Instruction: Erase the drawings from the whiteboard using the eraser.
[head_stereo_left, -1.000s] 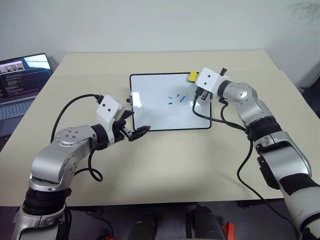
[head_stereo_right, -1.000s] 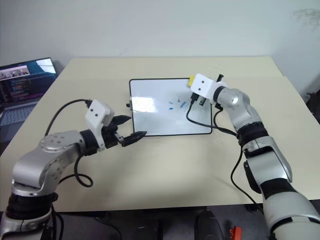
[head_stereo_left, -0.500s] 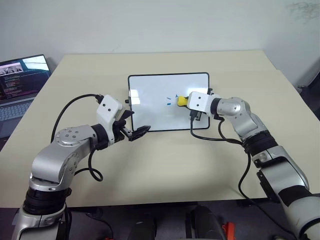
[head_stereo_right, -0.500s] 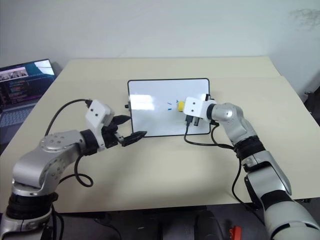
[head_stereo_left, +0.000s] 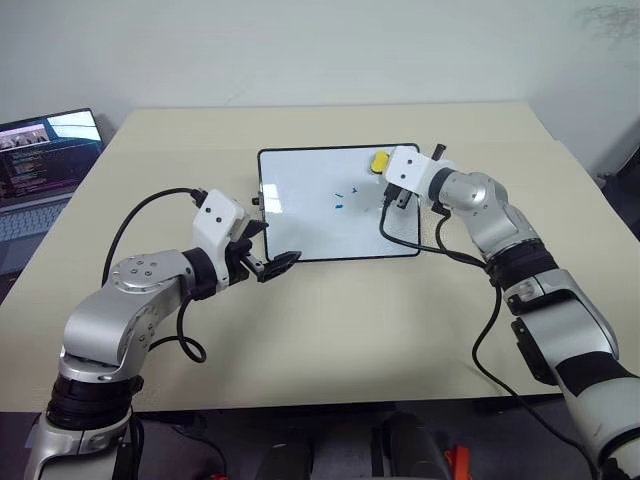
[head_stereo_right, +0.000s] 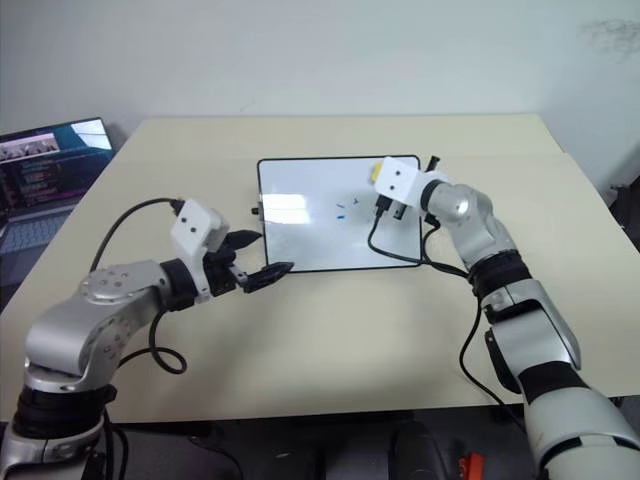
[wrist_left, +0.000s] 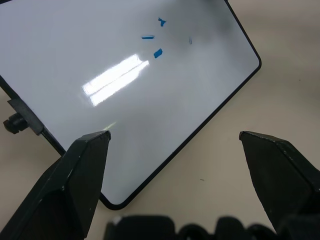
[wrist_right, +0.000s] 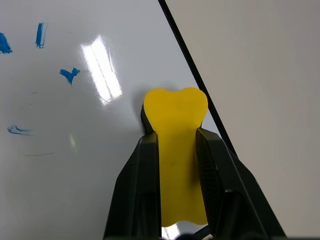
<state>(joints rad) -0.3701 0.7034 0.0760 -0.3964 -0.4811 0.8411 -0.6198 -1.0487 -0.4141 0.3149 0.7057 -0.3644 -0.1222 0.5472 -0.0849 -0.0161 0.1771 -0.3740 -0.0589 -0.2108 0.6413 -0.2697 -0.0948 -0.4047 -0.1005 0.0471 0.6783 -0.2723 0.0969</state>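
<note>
status: the right tool (wrist_right: 176, 150), clamped tight on the eraser (wrist_right: 176, 130), has swept back toward the far right corner of the whiteboard (head_stereo_left: 300, 230). half a sec ago the eraser sat mid-board, right on the marks. result: the drawings (head_stereo_left: 347, 195) are reduced vs. one sec ago, from a cluster of blue strokes to a few small flecks near board centre. task approx. part done; residual marks are left of the eraser, so further passes are judged necessary.

eraser pos.: at the board's far right corner, just inside the black frame. contact w/ the surface looks likely in the right wrist view but can't be confirmed.

right arm: extended fwd over the worktop (head_stereo_left: 330, 320), wrist angled inward toward the board, tool pointing slightly down.

left arm: unchanged, bent at the elbow. the left tool (head_stereo_left: 268, 254) hovers at the board's near left corner w/ jaws spread wide, holding nothing. fingers (wrist_left: 82, 175) straddle the corner in the left wrist view w/o touching it.

misc.: laptop (head_stereo_left: 40, 165) at the worktop's left edge, well apart from the work area.
</note>
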